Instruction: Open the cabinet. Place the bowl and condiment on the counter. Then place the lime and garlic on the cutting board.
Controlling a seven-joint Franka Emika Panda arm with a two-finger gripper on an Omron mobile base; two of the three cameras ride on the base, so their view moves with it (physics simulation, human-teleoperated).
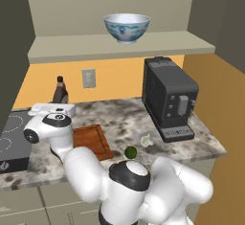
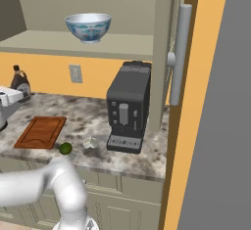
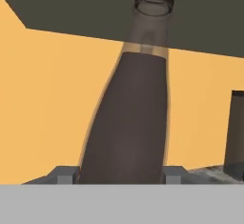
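Note:
The cabinet [image 1: 119, 47] stands open, and the white and blue bowl [image 1: 127, 28] [image 2: 88, 27] sits on its lower shelf. My gripper [image 1: 60, 102] [image 3: 119, 173] is at the back left of the counter [image 1: 124, 118], shut on the dark condiment [image 1: 60, 92] [image 2: 20, 82] [image 3: 128, 123]. The bottle leans between the fingertips [image 3: 64, 174], and its base is hidden behind my hand. The lime [image 1: 130, 152] [image 2: 65, 149] and the garlic [image 1: 146, 140] [image 2: 89, 142] lie on the counter right of the cutting board [image 1: 93, 140] [image 2: 41, 131], which has nothing on it.
A black coffee machine [image 1: 170, 99] [image 2: 128, 106] stands at the right of the counter. The black stovetop [image 1: 12, 138] lies at the left. A wall outlet [image 1: 88, 78] sits to the right of the bottle. The open cabinet door with its silver handle [image 2: 180, 48] juts out at the right.

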